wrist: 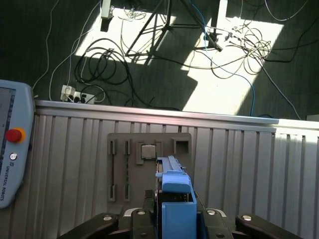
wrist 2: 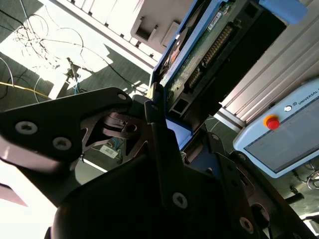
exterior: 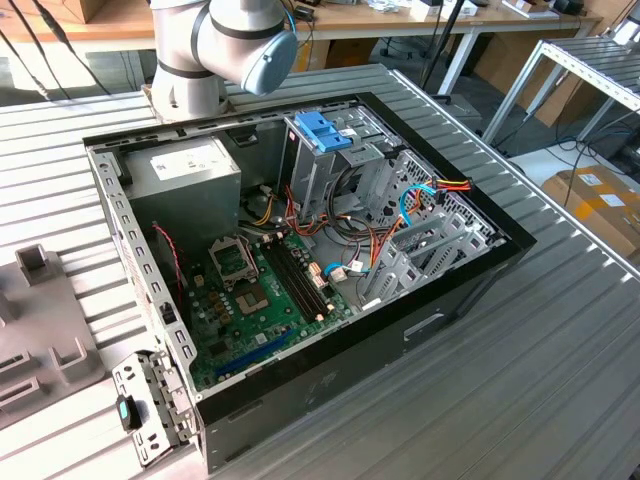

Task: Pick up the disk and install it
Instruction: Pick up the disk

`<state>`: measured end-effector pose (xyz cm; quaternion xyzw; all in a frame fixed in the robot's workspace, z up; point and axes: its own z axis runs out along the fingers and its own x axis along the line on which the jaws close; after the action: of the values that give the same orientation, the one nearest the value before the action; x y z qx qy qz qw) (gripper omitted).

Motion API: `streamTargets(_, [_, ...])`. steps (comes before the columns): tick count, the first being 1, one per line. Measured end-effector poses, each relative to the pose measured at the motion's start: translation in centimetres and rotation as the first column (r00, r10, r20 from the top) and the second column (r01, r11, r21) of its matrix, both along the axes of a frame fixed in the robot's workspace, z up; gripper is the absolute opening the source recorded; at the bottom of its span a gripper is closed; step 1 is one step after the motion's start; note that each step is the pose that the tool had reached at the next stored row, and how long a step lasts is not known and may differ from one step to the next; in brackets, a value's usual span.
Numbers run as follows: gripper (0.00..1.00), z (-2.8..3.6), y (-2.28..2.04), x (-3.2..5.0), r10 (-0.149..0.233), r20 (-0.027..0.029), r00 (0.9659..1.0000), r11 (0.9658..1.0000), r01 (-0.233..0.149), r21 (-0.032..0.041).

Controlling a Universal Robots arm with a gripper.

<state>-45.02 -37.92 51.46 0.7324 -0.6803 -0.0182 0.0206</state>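
Observation:
The disk (wrist: 174, 199) stands on edge between my gripper's (wrist: 175, 221) black fingers, its blue rail toward the camera in the first wrist view. It hangs over a grey fixture plate (wrist: 119, 169) on the ribbed table. In the second wrist view the disk (wrist 2: 209, 47) shows its green circuit-board side, its connector and a blue side rail (wrist 2: 172, 50), with the gripper (wrist 2: 172, 132) shut on its lower end. The open computer case (exterior: 470, 275) lies on the table in the exterior view, and the arm's base (exterior: 215, 50) stands behind it.
Inside the case are a metal drive cage with a blue handle (exterior: 325, 130), a grey power-supply box (exterior: 190, 170), a motherboard (exterior: 250, 290) and loose cables. A teach pendant (wrist: 12, 144) lies on the table beside the fixture plate, which carries a small chip (wrist: 148, 151). Cables trail on the floor beyond the table edge (wrist: 159, 113).

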Motion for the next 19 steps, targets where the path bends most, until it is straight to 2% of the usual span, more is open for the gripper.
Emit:
streamTargets(7, [0.37, 0.0, -0.19, 0.01, 0.0, 0.0, 1.0, 1.0, 0.0, 0.0])
streamTargets(19, [0.37, 0.0, -0.81, 0.02, 0.0, 0.0, 1.0, 1.0, 0.0, 0.0])
